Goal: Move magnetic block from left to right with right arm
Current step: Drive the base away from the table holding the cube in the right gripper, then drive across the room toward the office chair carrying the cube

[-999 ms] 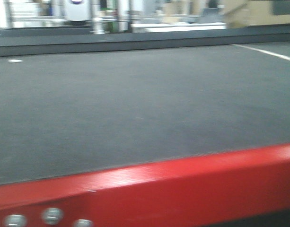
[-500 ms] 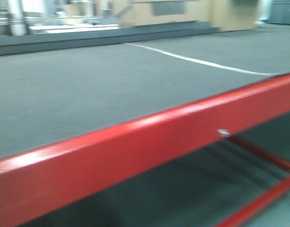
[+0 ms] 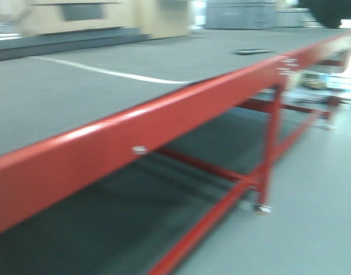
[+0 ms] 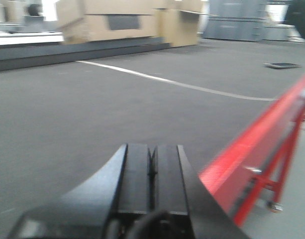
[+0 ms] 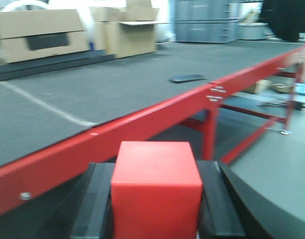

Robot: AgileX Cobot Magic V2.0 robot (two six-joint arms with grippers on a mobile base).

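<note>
While the right gripper [image 5: 157, 206] grips the red block [image 5: 156, 184], the left gripper [image 4: 152, 169] is pressed together, empty. The grey desk [image 5: 107, 87] lies ahead.

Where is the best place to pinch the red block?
On two opposite flat sides, near the middle. The red block is a cube, so those sides are flat and parallel, which should keep it from slipping. The right pincer shows this: it meets the block straight on, with one finger against the left side and one against the right.
</note>
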